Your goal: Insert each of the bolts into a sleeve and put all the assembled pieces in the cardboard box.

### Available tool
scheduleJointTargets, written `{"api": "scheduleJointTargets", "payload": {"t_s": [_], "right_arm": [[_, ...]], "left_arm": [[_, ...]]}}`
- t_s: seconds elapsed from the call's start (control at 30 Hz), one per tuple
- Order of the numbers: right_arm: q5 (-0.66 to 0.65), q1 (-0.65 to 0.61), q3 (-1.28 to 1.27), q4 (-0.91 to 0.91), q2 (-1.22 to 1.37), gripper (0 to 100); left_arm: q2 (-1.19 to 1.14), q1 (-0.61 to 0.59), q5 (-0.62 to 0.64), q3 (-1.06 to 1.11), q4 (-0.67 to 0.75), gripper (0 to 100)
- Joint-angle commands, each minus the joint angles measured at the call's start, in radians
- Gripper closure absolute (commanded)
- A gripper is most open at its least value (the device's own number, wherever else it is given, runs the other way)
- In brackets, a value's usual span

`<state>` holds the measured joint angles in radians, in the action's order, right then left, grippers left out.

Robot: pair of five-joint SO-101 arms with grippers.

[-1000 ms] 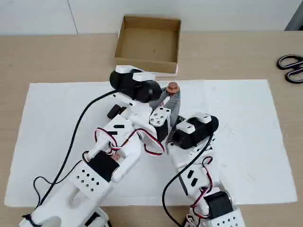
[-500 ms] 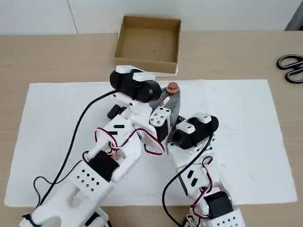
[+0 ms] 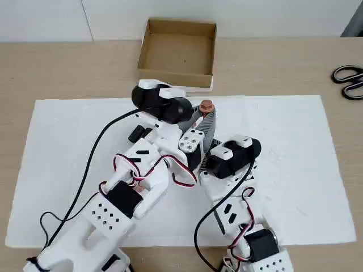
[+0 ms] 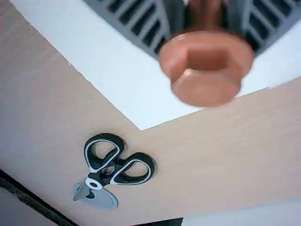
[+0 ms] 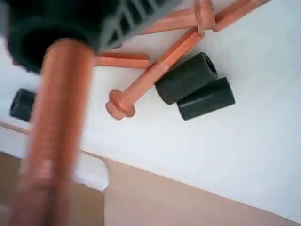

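Observation:
An orange bolt (image 3: 206, 105) is held above the white mat between the two arms, its hex head (image 4: 204, 66) pointing toward the cardboard box (image 3: 178, 51). My left gripper (image 4: 207, 16) is shut on the bolt just below the head, a grey ribbed finger (image 4: 136, 19) on each side. The bolt's shaft (image 5: 54, 136) passes into a black sleeve (image 5: 33, 35), on which my right gripper (image 5: 70, 23) is shut. Loose bolts (image 5: 141, 87) and two black sleeves (image 5: 195, 87) lie on the mat, with another sleeve (image 5: 22, 104) near its edge. Nothing lies in the box.
Black-handled scissors (image 3: 349, 80) lie on the wooden table at the far right, off the white mat (image 3: 283, 147). A small black sleeve (image 3: 136, 134) sits beside the left arm. Both arms crowd the mat's middle.
The bolt head and the right wrist have shifted very slightly to the left. Both grips are unchanged.

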<state>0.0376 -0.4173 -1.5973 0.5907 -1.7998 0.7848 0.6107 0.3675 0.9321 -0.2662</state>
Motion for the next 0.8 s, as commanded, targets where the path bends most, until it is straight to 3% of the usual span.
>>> {"api": "scheduleJointTargets", "payload": {"t_s": [0.0, 0.77], "right_arm": [[0.012, -0.013, 0.015, -0.021, -0.015, 99.5], [0.012, -0.016, 0.015, -0.024, -0.015, 99.5]], "left_arm": [[0.034, 0.003, 0.006, -0.002, 0.025, 99], [0.035, 0.003, 0.002, 0.042, 0.049, 99]]}}
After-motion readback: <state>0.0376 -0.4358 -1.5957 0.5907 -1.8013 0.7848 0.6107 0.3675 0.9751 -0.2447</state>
